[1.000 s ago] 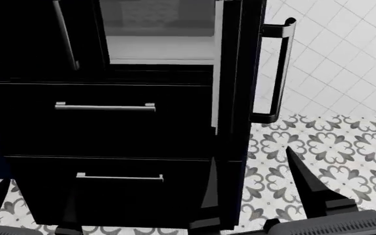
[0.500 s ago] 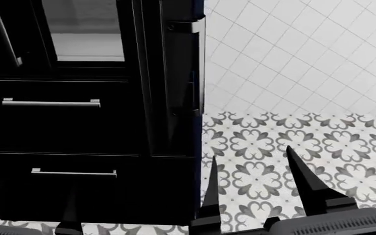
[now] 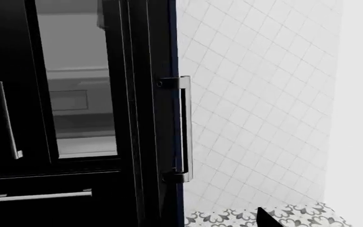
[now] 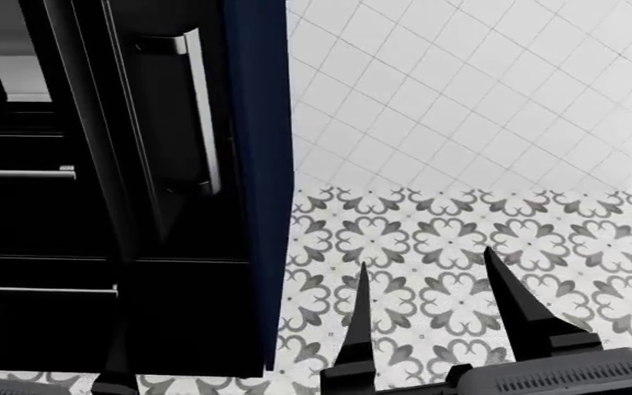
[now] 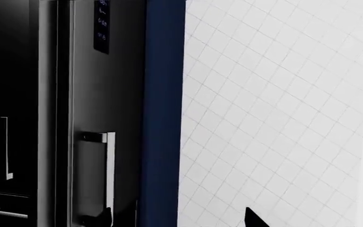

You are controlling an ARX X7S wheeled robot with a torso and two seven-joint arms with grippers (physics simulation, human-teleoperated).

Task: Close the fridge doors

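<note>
My right gripper (image 4: 426,304) sits low in the head view with its two dark fingers spread apart and nothing between them, over the patterned floor tiles (image 4: 459,239). The fridge doors (image 4: 174,123) stand ahead of it and off to its left, well apart from the fingertips. The right-hand door is swung out so I see it nearly edge-on, its long vertical handle (image 4: 198,111) facing me; a navy panel (image 4: 259,164) runs down just beside it, and the white tiled wall (image 4: 459,90) fills the space beyond. In my left wrist view the gap between the doors shows the pale fridge interior (image 3: 77,99), with the other door's handle (image 3: 8,120) on the far side of that gap and a drawer handle (image 3: 43,195) below. Of my left gripper (image 4: 42,374) only dark finger shapes show along the lower edge of the head view against the black drawers (image 4: 42,222); I cannot tell whether it is spread or pressed together
</note>
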